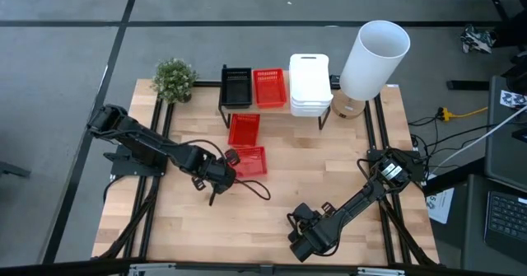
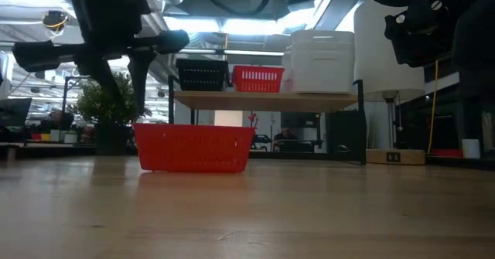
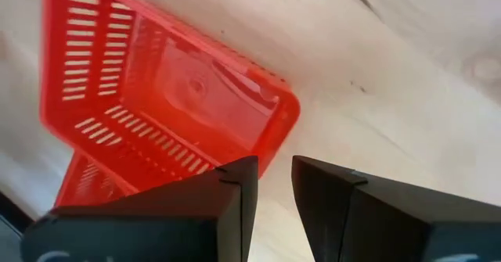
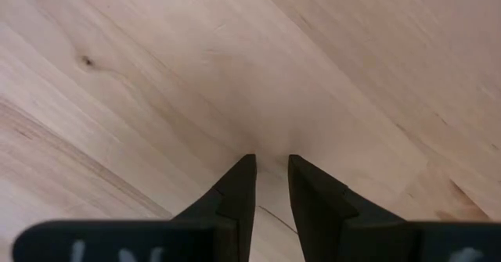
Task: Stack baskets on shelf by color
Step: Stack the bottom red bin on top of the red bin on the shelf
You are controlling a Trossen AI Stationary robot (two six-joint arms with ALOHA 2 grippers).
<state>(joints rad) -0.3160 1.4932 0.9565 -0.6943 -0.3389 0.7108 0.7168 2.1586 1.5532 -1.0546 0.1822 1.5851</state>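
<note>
Even, soft light falls on my counter (image 1: pixel 329 185) from overhead, so the shadows under my arms are faint and short. At counter height, bright ceiling strips glare behind the shelf (image 2: pixel 267 100) and turn my arms into dark silhouettes, while the near wood grain is out of focus. From my left wrist, the red basket (image 3: pixel 172 90) is washed out and blurred, its mesh slots smeared. My right wrist view is sharper, with a pale bright patch on the wood ahead.
</note>
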